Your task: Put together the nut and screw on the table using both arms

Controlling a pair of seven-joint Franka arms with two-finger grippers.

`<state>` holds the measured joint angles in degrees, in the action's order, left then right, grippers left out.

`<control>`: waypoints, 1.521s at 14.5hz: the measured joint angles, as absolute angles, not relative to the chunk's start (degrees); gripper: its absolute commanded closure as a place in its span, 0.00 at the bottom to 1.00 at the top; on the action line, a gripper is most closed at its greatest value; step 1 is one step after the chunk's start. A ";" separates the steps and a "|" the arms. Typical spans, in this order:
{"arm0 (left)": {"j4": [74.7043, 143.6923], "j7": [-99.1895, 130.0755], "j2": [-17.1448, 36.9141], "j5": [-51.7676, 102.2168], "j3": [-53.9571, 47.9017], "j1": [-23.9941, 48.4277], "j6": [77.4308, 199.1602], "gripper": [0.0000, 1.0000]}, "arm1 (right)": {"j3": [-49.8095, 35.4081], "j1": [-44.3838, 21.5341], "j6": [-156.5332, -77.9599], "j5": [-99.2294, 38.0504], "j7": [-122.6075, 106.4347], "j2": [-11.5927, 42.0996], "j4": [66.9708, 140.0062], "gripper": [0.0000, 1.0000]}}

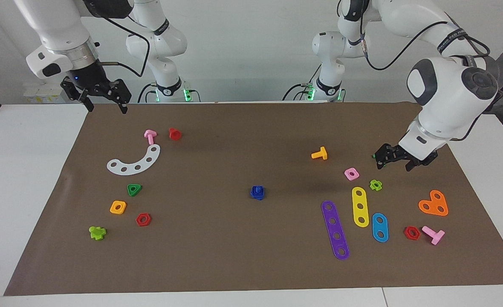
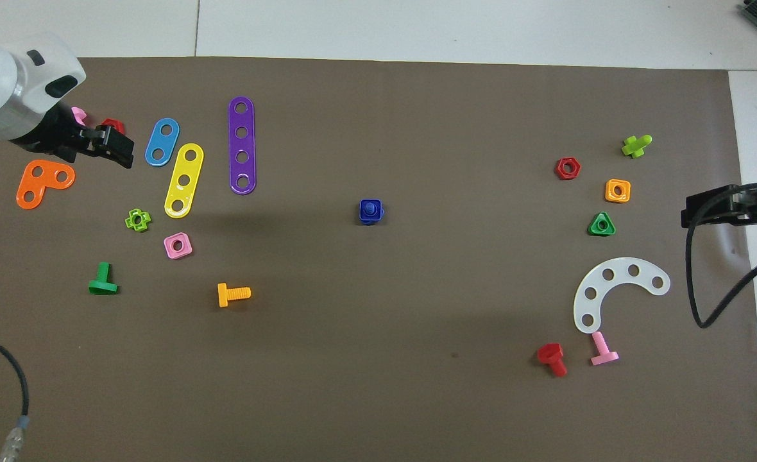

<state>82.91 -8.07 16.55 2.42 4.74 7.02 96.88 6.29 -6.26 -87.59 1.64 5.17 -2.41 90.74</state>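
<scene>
Screw (image 1: 257,189) and nut (image 1: 258,195) sit joined mid-mat on the counter (image 1: 30,179): a small blue square with rounded corners, the stubby blue shaft seemingly poking up through its hole. Left gripper (image 1: 394,158) hangs over the mat's left side, fingers apart. Right gripper (image 1: 101,97) waits raised over the mat's edge, fingers apart.

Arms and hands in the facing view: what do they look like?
Both arms are glossy white with rounded joints, the left one grey-capped. The left hand and right hand are black and two-fingered. Black cables trail along each arm; green lights glow at the bases.
</scene>
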 measured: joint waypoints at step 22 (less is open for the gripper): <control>91.19 -4.70 0.94 -1.79 2.88 7.19 92.53 0.00 | 6.29 -6.26 -87.59 1.64 5.17 -2.42 90.74 0.00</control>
